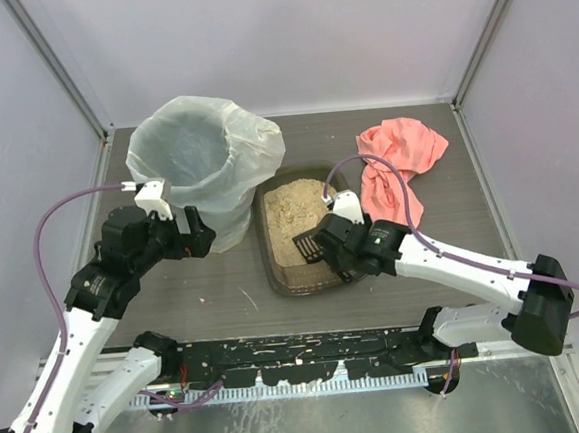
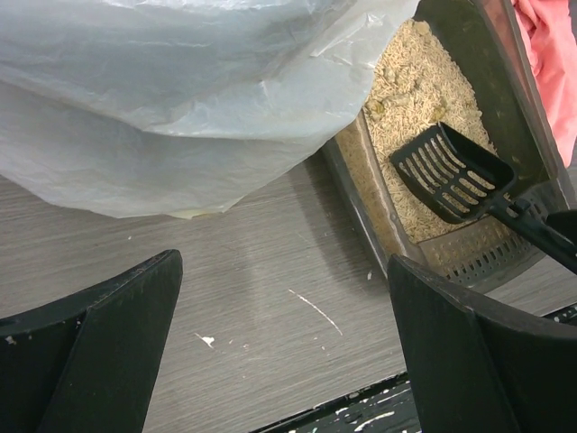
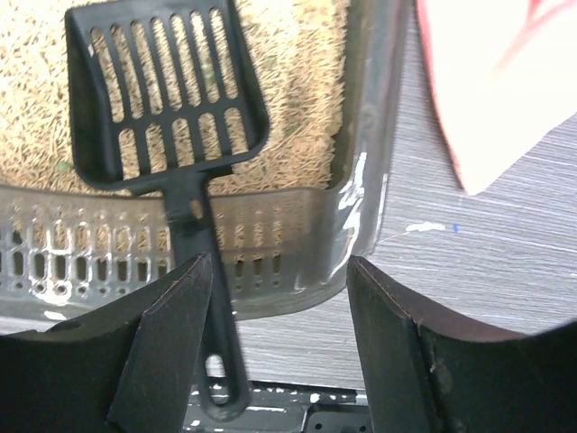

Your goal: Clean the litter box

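Note:
The litter box [image 1: 269,253] is a shallow dark tray with tan litter, in the middle of the table; it also shows in the left wrist view [image 2: 359,176] and the right wrist view [image 3: 288,262]. A small black slotted scoop [image 1: 308,245] lies with its head over the litter [image 3: 167,99] and its handle across the tray's near rim. My right gripper [image 1: 335,255] is open at that near rim [image 3: 279,298], with the scoop handle beside its left finger and not clamped. My left gripper [image 1: 199,234] is open and empty above the table [image 2: 284,343], next to the bin.
A tall bin lined with a translucent white bag [image 1: 199,153] stands left of the tray, its bag hanging close over my left gripper [image 2: 180,108]. A pink cloth [image 1: 400,158] lies at the back right, close to the tray [image 3: 487,81].

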You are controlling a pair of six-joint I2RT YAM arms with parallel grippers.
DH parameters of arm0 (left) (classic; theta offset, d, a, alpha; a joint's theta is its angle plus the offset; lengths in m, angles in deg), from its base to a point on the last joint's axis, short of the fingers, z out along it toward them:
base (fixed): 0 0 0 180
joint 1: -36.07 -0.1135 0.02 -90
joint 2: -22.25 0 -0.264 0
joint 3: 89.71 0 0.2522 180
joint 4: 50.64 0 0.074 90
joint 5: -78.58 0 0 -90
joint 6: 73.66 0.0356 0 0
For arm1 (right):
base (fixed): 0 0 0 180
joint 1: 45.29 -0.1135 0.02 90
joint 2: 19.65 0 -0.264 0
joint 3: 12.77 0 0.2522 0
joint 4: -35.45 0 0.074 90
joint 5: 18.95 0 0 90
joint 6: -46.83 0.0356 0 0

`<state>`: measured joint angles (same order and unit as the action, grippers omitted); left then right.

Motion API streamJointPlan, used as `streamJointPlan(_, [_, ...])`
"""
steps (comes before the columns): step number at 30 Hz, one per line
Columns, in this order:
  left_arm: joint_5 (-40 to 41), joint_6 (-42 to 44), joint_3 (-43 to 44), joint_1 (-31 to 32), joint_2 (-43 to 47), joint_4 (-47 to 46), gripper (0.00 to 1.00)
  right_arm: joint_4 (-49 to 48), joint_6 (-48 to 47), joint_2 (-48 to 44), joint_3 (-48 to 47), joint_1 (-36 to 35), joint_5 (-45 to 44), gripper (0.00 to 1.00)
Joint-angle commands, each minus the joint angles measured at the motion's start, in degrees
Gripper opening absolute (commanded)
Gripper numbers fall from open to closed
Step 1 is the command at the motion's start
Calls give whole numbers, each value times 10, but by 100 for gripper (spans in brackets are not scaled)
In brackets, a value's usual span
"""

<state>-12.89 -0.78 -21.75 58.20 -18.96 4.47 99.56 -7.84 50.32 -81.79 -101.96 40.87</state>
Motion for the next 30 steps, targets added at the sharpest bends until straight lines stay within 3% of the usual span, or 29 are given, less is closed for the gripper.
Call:
streamJointPlan(1, [-36,1,7,2,-13,-54,98,2,-20,-31,8,30,-36,68])
streamJointPlan(4, [-47,-1,17,2,-30,-55,98,-13,-15,-68,9,32,-37,73])
streamJointPlan(7, [-53,-7,21,2,-38,-63,98,-67,-11,-135,26,32,-7,85])
streamJointPlan(10, [-58,-18,19,2,-46,-75,98,-111,52,-200,49,32,-10,89])
streamJointPlan(18, [-33,-31,-2,2,-47,-77,99,-133,329,-293,141,25,-22,85])
streamJointPlan(23, [-20,-35,-8,2,-33,-73,99,-125,477,-299,185,-70,-108,82])
streamJointPlan(26, [-17,-37,-9,2,-30,-74,99,-113,535,-277,185,-123,-150,81])
streamJointPlan(30, [-18,-35,-5,2,-37,-72,99,-140,565,-251,203,-136,-129,80])
